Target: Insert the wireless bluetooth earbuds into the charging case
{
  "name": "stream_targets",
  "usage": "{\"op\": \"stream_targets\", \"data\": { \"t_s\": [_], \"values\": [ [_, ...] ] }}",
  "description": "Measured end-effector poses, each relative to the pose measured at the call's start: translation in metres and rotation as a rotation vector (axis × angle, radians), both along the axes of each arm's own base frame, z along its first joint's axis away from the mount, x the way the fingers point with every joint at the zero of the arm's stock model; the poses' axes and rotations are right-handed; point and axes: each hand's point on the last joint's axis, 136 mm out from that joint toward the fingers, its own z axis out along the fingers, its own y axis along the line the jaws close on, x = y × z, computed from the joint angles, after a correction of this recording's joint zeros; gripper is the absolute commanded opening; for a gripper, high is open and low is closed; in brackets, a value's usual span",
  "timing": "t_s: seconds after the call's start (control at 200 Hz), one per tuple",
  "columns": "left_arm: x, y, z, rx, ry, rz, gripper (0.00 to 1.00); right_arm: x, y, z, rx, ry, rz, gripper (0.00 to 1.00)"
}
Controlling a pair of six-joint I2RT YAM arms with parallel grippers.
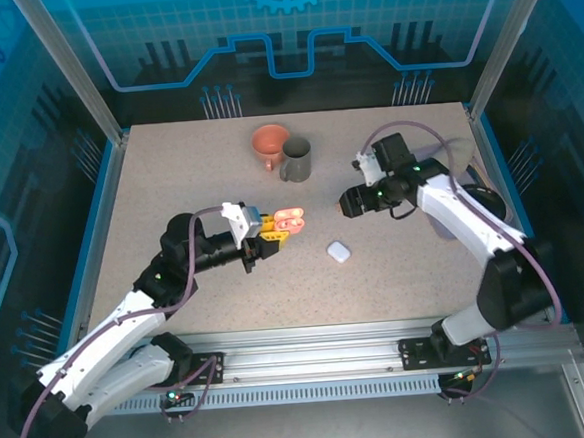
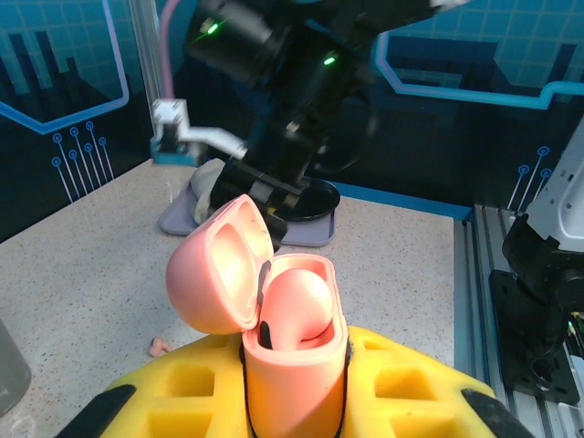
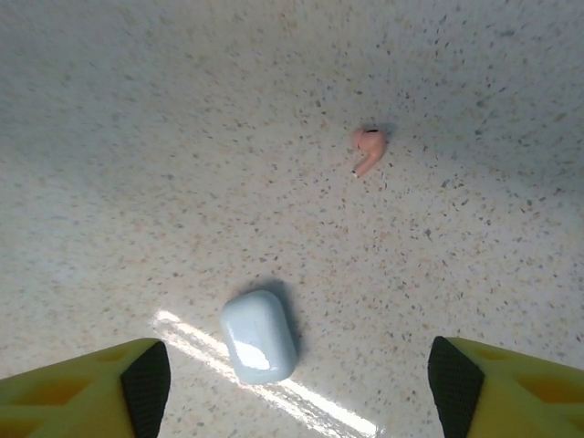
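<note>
Speckled beige desk (image 1: 169,177) inside a blue-panelled cell. My left pincer (image 1: 263,232) is clamped on the pink charging case (image 2: 297,365), which it holds near frame centre in the top view with the lid hinged open. Something pink and rounded sits in the well, but I can't tell whether it is an earbud.

My right pincer (image 3: 299,388) is spread wide with nothing between its fingers. It hangs above a loose pink earbud (image 3: 369,149) lying flat on the desk, upper right in its wrist view. A closed white case (image 3: 259,335) lies just above the lower edge.

My worry is the pick. The earbud is tiny and low, so a slightly off-centre close would likely flick it away. A careless descent might also nudge the white case. At the hand-over, the arriving fingers could knock the lid shut.
</note>
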Motion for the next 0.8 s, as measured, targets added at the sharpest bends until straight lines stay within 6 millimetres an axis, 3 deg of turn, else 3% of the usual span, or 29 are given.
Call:
{"op": "stream_targets", "data": {
  "t_s": [0.385,0.59,0.8],
  "values": [
    [-0.003,0.002,-0.001,0.006,0.009,0.001,0.0,0.084,0.028,-0.07,-0.091,0.121,0.104,0.68],
    [-0.005,0.003,0.001,0.003,0.004,0.002,0.0,0.094,0.031,-0.101,-0.118,0.188,0.118,0.68],
    [-0.004,0.004,0.001,0.003,0.004,0.004,0.0,0.098,0.03,-0.12,-0.156,0.224,0.127,0.62]
  ]
}}
